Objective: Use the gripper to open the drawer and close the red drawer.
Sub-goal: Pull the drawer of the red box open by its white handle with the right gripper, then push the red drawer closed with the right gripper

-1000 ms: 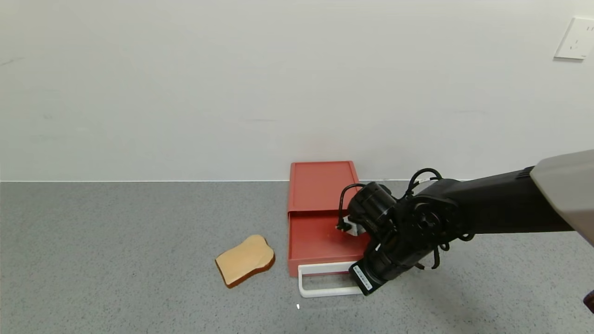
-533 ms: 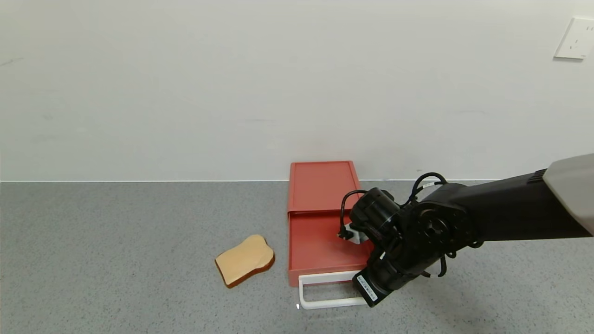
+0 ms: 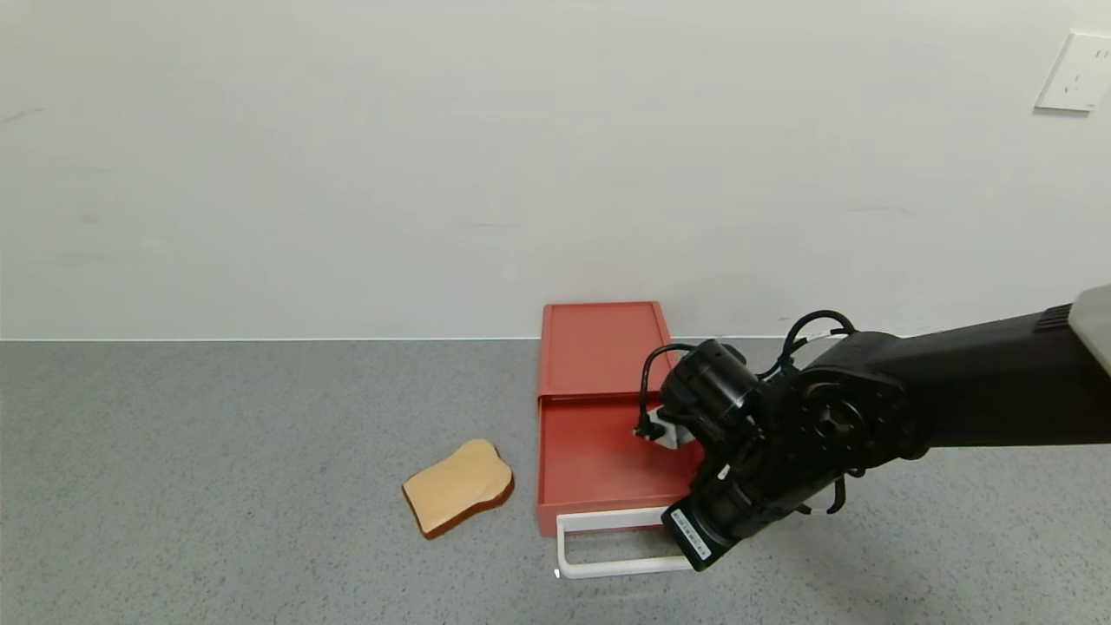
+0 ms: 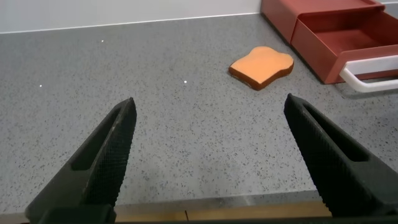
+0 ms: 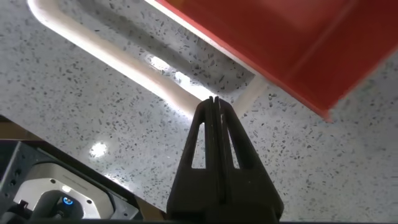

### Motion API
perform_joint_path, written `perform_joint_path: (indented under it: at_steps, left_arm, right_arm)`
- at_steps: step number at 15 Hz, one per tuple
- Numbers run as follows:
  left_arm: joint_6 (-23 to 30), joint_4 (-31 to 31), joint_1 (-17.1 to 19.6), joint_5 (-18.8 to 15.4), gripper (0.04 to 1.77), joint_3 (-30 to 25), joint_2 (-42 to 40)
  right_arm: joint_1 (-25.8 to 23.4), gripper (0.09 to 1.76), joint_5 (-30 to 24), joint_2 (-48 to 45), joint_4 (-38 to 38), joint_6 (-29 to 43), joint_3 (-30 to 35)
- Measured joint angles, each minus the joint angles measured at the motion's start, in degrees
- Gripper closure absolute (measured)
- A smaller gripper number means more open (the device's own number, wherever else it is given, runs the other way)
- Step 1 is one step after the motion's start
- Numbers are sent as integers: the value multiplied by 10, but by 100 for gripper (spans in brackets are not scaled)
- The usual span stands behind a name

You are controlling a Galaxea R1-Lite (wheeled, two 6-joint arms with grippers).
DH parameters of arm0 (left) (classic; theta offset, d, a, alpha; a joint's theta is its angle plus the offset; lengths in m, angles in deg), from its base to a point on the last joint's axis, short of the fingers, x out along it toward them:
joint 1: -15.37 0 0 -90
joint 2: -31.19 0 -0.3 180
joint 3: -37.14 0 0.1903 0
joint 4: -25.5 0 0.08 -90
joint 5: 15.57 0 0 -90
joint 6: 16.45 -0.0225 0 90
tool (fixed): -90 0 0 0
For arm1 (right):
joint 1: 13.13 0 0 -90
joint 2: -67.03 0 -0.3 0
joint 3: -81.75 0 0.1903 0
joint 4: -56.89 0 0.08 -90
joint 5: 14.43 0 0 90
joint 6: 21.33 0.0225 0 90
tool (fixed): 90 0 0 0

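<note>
The flat red box (image 3: 601,347) lies against the back wall. Its red drawer (image 3: 590,460) is slid out towards me and its tray is empty. The white loop handle (image 3: 608,569) sticks out in front. My right gripper (image 3: 694,549) is shut, pointing down at the right end of the handle. In the right wrist view the closed fingertips (image 5: 214,104) sit at the handle's (image 5: 124,62) corner, close to the drawer front (image 5: 280,37). My left gripper (image 4: 208,130) is open and empty, well above the table's near edge, far from the drawer (image 4: 348,34).
A bread slice (image 3: 457,496) lies on the grey speckled table left of the drawer, and shows in the left wrist view (image 4: 261,66). A white wall socket (image 3: 1072,74) is at the upper right. The table's wooden front edge (image 4: 217,208) runs below the left gripper.
The drawer and its white handle have slid out towards me, with the shut right gripper moving the same way at the handle. The bread and the left gripper have not moved.
</note>
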Motion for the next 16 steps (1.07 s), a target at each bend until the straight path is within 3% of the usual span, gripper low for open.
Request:
perform_joint_path:
  at_steps: [8, 12, 16]
  left_arm:
    - [1, 0, 0, 0, 9, 0, 0]
    - [2, 1, 0, 0, 9, 0, 0]
    - [2, 1, 0, 1, 9, 0, 0]
  right_arm:
    - [10, 173, 3, -132, -4, -4, 42]
    - [3, 173, -11, -217, -20, -3, 98]
    - [0, 173, -38, -279, -87, -2, 167]
